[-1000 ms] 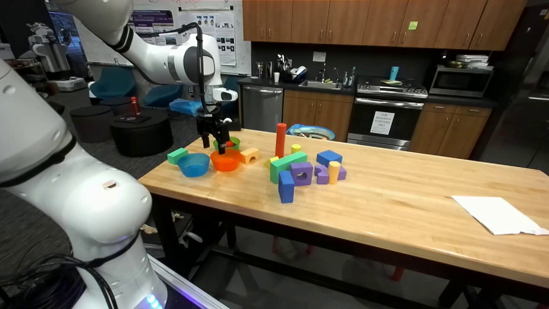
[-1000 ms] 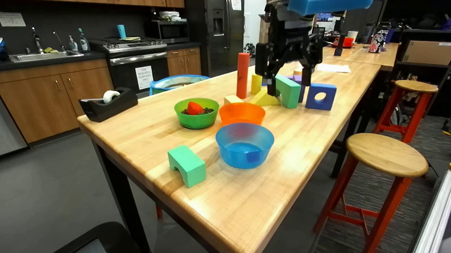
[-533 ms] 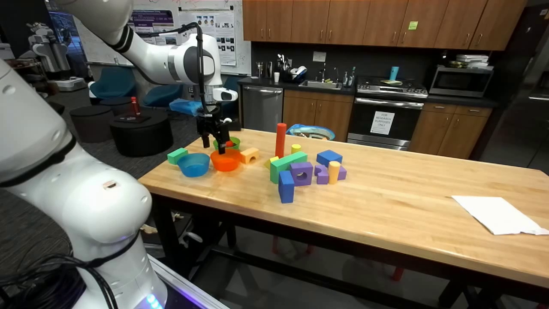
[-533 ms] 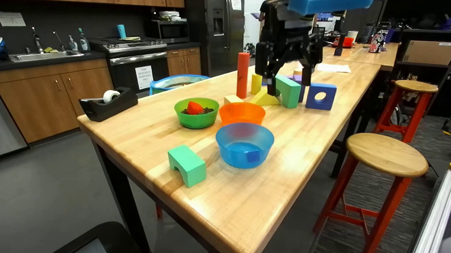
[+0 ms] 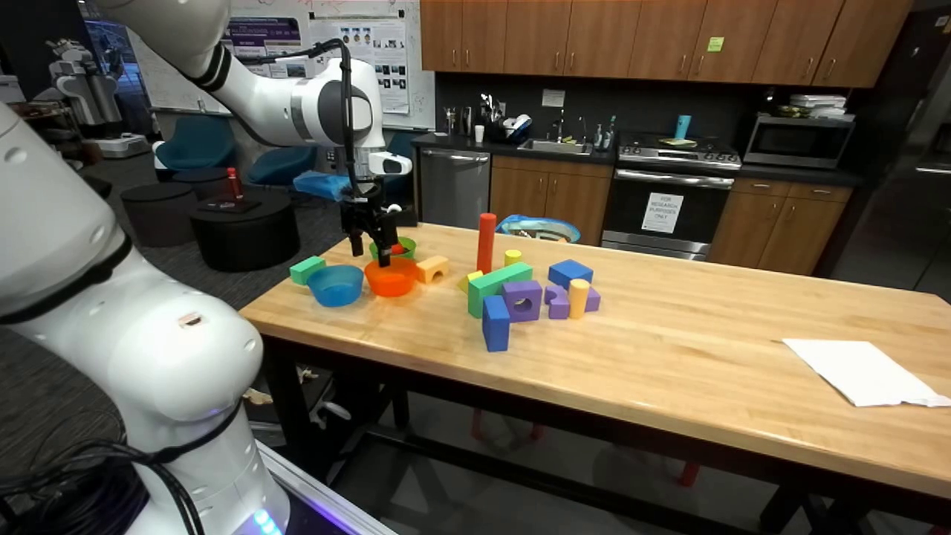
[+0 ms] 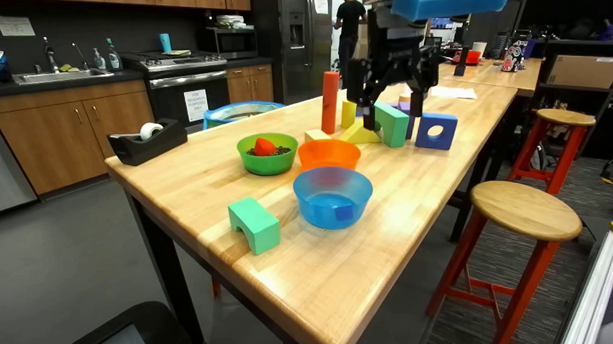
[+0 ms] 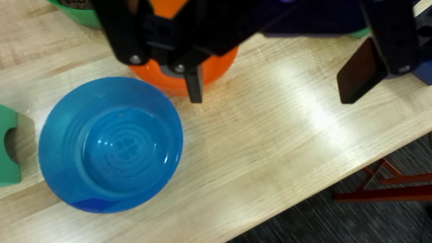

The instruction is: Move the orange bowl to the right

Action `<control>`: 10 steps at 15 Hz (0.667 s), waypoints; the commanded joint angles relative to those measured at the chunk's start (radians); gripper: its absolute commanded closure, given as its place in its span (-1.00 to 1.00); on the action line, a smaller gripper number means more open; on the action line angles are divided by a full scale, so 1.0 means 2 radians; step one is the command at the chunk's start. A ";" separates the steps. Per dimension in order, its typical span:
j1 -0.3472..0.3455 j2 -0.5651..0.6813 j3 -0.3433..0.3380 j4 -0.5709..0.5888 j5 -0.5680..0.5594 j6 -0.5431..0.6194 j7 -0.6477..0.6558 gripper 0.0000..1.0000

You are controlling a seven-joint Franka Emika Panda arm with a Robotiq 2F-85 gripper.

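Wooden cabinets (image 5: 605, 37) and an oven (image 5: 624, 215) fill the background beyond the worktop (image 5: 691, 327). Left to right in an exterior view, a green block (image 5: 307, 270) lies by the left edge, then a blue bowl (image 5: 336, 285), then the orange bowl (image 5: 391, 279), upright, well away from the right edge, then an orange arch (image 5: 429, 266) just beside it. The wrist view shows the jaws wide apart, nothing between them; they hang near the orange bowl, contact cannot be told. I judge this the approach, the grasp not yet made. Next, likely: straddle the rim, close, lift, carry past the group of blocks (image 5: 513, 290) toward the right edge. Print on the poster (image 5: 390, 44) is too small; a sheet (image 5: 662, 212) on the oven reads "FOR RESEARCH PURPOSES ONLY".
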 commanded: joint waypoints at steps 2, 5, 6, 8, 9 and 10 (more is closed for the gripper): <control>0.005 0.000 -0.005 0.001 -0.002 -0.001 0.002 -1.00; 0.005 0.003 -0.003 0.001 -0.007 -0.004 0.003 -1.00; 0.006 0.004 -0.002 0.001 -0.010 -0.004 0.002 -1.00; 0.010 0.001 -0.001 -0.003 -0.014 0.007 -0.006 -1.00; 0.012 0.000 -0.001 -0.005 -0.015 0.010 -0.012 -1.00; 0.015 0.000 -0.001 -0.006 -0.016 0.014 -0.017 -1.00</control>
